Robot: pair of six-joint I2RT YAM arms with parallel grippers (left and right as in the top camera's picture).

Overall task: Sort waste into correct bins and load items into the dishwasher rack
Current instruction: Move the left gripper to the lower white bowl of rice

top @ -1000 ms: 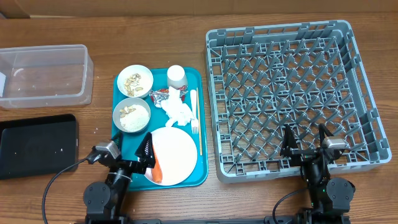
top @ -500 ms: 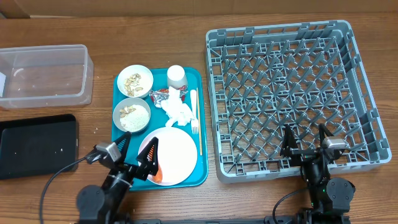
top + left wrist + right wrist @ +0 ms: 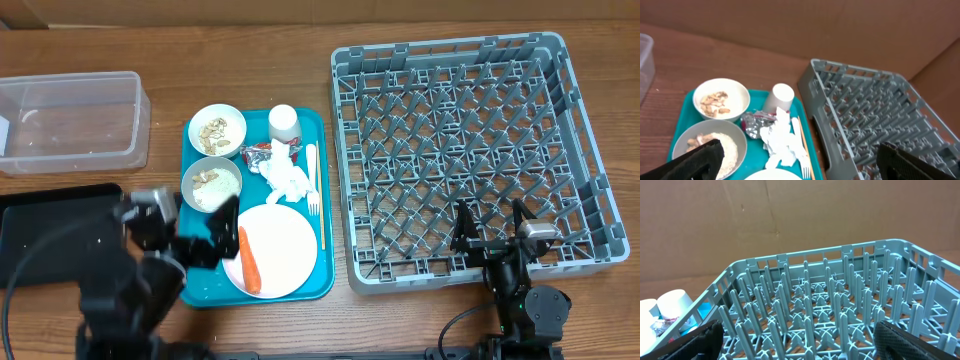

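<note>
1. The left gripper [image 3: 799, 155] hangs over the near-left part of the teal tray [image 3: 300, 125], jaws spread wide and empty.
2. The right gripper [image 3: 490, 232] is also spread and holds nothing, at the near edge of the dishwasher rack [image 3: 345, 180].
3. On the teal tray the carrot [image 3: 248, 258] lies on the pink plate [image 3: 285, 245].
4. The napkin [image 3: 288, 180] and wrapper [image 3: 258, 153] sit between the plate and the cup [image 3: 283, 122].
5. Two white bowls [image 3: 743, 97] hold scraps [image 3: 715, 101].
6. The fork [image 3: 311, 180] and stick [image 3: 321, 215] lie along the tray's right side.
7. The clear tub [image 3: 135, 110] and black tray [image 3: 40, 240] sit to the left.

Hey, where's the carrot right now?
In the overhead view the carrot lies on the left part of the pale pink plate, at the robot's end of the teal tray.
</note>
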